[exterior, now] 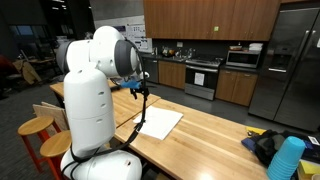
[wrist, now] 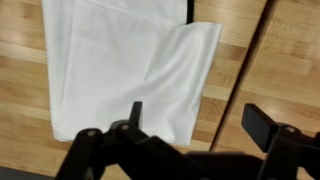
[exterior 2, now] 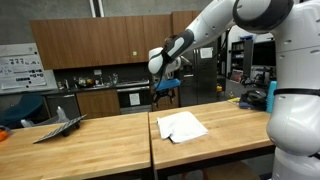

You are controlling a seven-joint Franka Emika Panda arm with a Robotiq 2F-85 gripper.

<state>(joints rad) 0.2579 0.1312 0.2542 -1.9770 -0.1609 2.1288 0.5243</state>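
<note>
Over the wooden table (exterior: 225, 138), the gripper (exterior: 143, 92) hung clear of the surface, and look at that, its jaws stood wide apart with nothing between them! Straight below it in the wrist view lay the white cloth (wrist: 130, 60), folded, flat on the wood, just beside the dark seam (wrist: 247, 60) between the boards. In both exterior views the cloth sat mid-table, near the seam. A blue cylinder (exterior: 286, 158) stood well apart at the table's far end.

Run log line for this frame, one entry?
jaws: open, empty | position: hovering above white cloth, not touching | cloth: partly folded over, lying on wooden table
</note>
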